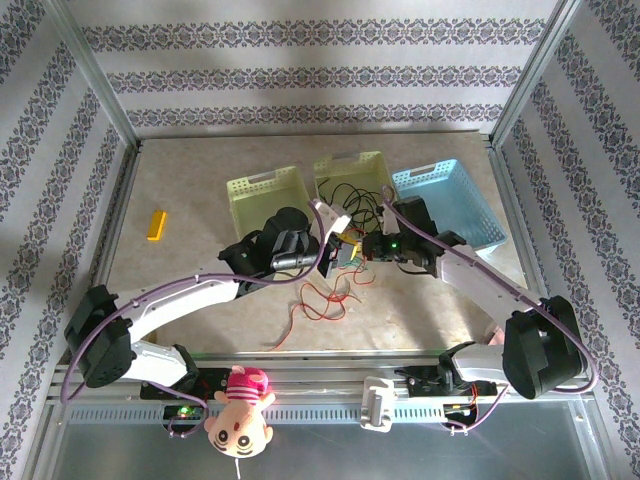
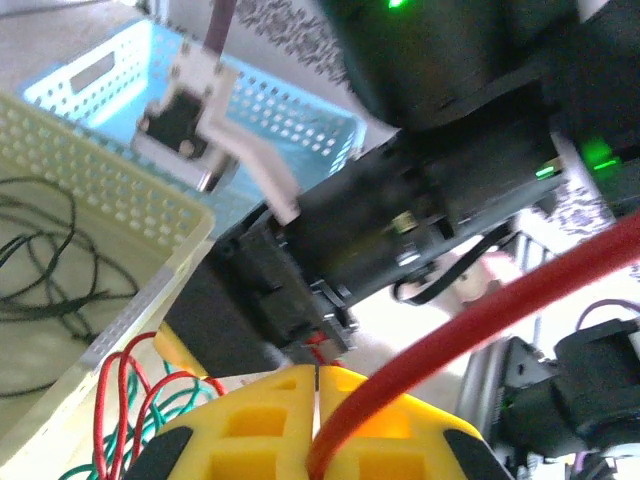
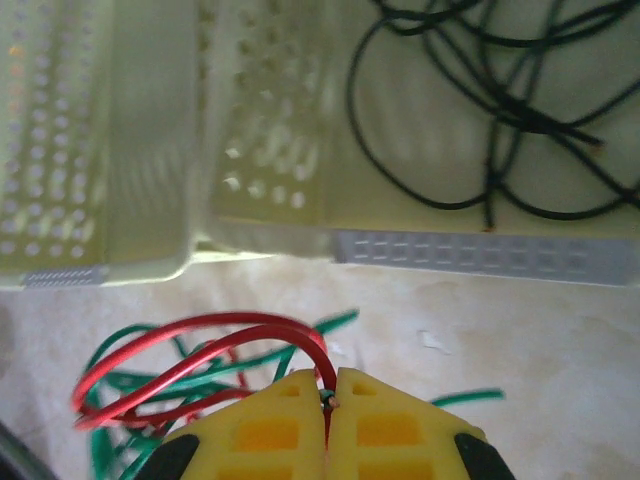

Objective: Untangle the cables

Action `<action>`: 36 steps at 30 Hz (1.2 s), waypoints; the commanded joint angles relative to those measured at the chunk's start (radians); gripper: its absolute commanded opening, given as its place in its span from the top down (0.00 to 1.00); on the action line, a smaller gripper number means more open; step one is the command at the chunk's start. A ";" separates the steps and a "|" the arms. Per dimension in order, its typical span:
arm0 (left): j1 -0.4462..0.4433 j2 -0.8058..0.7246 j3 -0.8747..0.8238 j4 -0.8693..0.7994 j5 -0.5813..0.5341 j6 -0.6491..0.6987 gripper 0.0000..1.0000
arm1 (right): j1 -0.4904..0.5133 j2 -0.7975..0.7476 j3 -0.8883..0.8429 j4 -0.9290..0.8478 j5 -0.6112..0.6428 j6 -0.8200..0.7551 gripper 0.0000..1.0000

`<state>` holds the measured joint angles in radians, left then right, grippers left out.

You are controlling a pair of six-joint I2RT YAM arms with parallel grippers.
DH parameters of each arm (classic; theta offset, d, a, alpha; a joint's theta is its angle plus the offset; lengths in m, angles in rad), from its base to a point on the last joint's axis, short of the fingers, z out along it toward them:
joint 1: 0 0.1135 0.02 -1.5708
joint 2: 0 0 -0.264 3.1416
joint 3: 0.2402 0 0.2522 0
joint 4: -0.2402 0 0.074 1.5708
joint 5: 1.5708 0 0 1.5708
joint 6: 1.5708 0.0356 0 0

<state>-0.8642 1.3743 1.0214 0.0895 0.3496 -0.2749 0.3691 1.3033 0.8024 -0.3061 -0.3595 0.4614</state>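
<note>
Top view: the two arms meet mid-table, just in front of three baskets. The left end effector (image 1: pixel 330 262) and the right end effector (image 1: pixel 360 250) sit almost touching above the tangle. Loops of red cable (image 1: pixel 318 296) trail from there toward the near edge of the table (image 1: pixel 200 260). Black cables (image 1: pixel 350 192) lie in the middle basket (image 1: pixel 350 160), with a blue basket (image 1: pixel 450 205) to its right. Free room lies to the left and toward the near side, where a yellow block (image 1: pixel 155 224) rests well apart. The basket walls close off the far side.

Left wrist view: the left end effector (image 2: pixel 315 400) is closed, pinching the red cable (image 2: pixel 480 320), which runs up and to the right. The right arm's dark body (image 2: pixel 420 220) looms directly ahead, so there is little clearance between the arms.

Right wrist view: the right end effector (image 3: pixel 330 385) is closed too, with the red cable (image 3: pixel 200 325) entering the seam between its fingers. That cable loops left, wound through the green cable (image 3: pixel 468 399). The basket wall (image 3: pixel 450 250) stands just beyond.

With both grips on the red strand, the step probably calls for drawing the hands apart slowly. They should stay low and move sideways or toward the near edge, away from the baskets. If the green loops lift with the red, the pull should likely pause, since a hard tug could cinch the knot.
</note>
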 commanded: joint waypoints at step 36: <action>-0.016 -0.268 0.189 0.168 -0.230 0.098 1.00 | -0.146 -0.239 -0.160 -0.051 0.104 0.091 0.42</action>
<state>-0.8669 1.1336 1.2301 0.2390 0.3412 -0.2268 0.2310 1.1259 0.6708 -0.3912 -0.2615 0.5495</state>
